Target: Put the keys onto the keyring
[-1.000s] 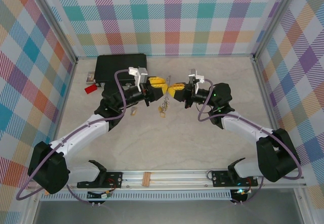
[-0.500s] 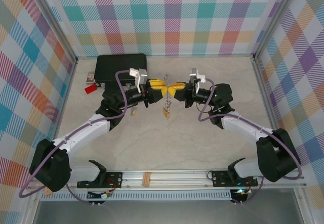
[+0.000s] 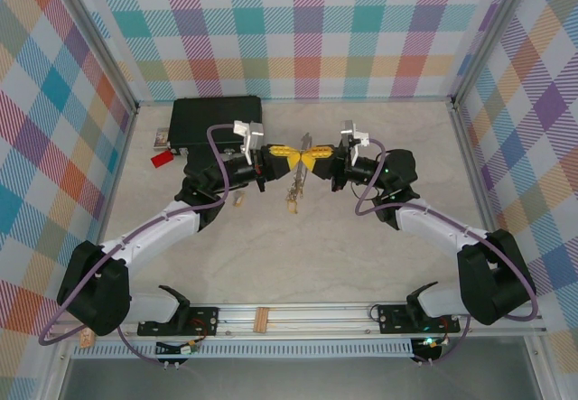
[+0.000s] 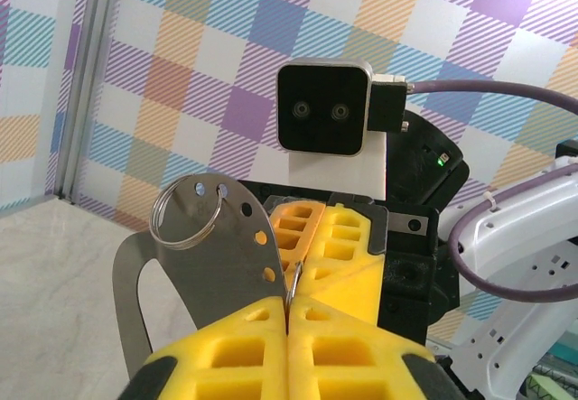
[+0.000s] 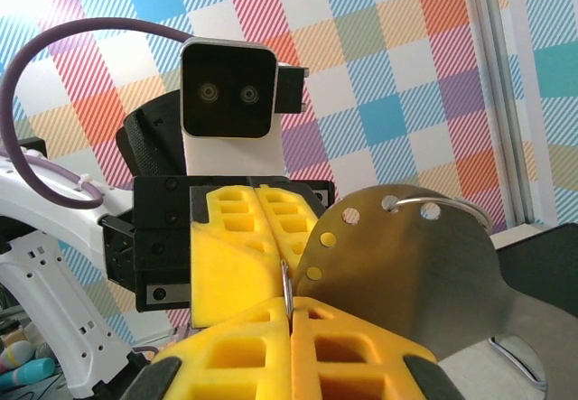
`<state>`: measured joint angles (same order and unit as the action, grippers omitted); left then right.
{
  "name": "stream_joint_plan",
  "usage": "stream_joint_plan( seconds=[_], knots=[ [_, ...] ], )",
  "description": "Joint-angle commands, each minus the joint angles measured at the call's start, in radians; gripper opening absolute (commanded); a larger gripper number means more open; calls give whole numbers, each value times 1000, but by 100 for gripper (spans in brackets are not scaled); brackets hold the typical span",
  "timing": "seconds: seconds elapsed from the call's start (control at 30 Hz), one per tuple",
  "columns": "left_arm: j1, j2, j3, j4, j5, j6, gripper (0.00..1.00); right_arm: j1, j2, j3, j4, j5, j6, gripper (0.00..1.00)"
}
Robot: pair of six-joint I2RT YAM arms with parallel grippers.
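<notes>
Hanging edge-on overhead, the plate (image 4: 230,265) shows its keyring (image 4: 185,212) wrist-side.

Three upright walls (image 3: 307,30) printed in a pastel plaid of teal, orange, purple, yellow and pink are seen enclosing a pale beige, faintly marbled tabletop (image 3: 298,255). The panels are framed by silver metal posts (image 3: 108,57) set at the back corners. A slotted aluminium rail (image 3: 316,317) is fixed along the near edge of the surface. The enclosure is lit brightly and evenly, and only soft shadows are cast on the tabletop. In both wrist views the plaid panels are seen meeting a post.
</notes>
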<state>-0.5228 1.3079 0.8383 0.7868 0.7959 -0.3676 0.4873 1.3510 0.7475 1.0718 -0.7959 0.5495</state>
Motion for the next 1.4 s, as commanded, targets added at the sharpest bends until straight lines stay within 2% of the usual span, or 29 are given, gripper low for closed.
stream_joint_plan(
  seconds=[0.0, 0.03, 0.07, 0.17, 0.27, 0.37, 0.43, 0.6, 0.9, 1.1, 1.37],
  knots=[
    [6, -19, 11, -4, 21, 27, 0, 4, -6, -4, 15, -5, -10, 1],
    [6, -25, 15, -24, 22, 39, 0, 5, -6, -2, -3, -4, -17, 11],
    [6, -30, 19, -47, 21, 52, 0, 4, -8, -1, -25, -3, -28, 17],
    [6, -51, 37, -152, 9, 117, 0, 3, -31, 3, -143, 1, -90, 28],
    [6, -70, 77, -313, -4, 208, 0, 1, -75, -2, -293, 26, -183, 37],
    [6, -80, 125, -480, -25, 297, 0, 0, -119, -5, -429, 57, -289, 41],
    [5, -80, 167, -605, -46, 367, 0, 1, -141, -4, -525, 72, -349, 41],
    [3, -74, 260, -854, -92, 503, 0, -2, -168, -1, -641, 94, -444, 42],
    [-26, -10, 468, -1333, -183, 765, 0, 0, -148, 39, -727, 89, -503, 39],
    [-58, 31, 539, -1481, -236, 857, 0, 0, -100, 94, -721, 9, -491, 35],
    [-74, 14, 515, -1434, -228, 842, 0, 17, -10, 196, -733, -128, -473, 31]
  ],
)
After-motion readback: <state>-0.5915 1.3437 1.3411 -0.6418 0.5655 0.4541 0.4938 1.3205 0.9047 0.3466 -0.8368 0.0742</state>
